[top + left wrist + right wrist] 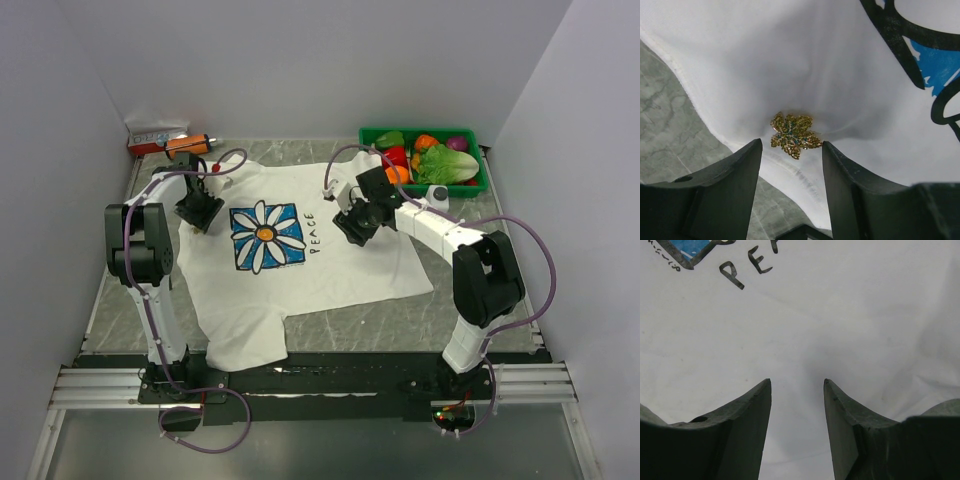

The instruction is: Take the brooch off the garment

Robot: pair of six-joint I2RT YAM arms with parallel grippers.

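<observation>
- Closest to me, both arms are bolted at the front edge of the grey marble-look table [400,320], left one on the left.
- Spread flat across the middle is the white T-shirt [340,270]. It's a bit rumpled and turned sideways, so the black word PEACE [316,232] runs up and down beside the blue square with the daisy print [265,235].
- The left gripper [791,145] is down low over the left side of the shirt with its fingers clearly apart, not pinching anything.
- The brooch [794,136] is a tiny gold leafy thing with some bluish specks. It's pinned on the white fabric just inside a stitched edge, right in front of the gap between those left fingertips. From the wrist view I can't tell if either finger actually touches it.
- The right gripper [797,382] is over plain white cloth just right of the lettering. Fingers are spread here too, with only bare fabric between them.
- At the far right is a green basket [484,165] full of toy vegetables [447,165], just off the shirt.
- In the far left corner there's an orange and black tool [187,143] next to a small box [155,135].
</observation>
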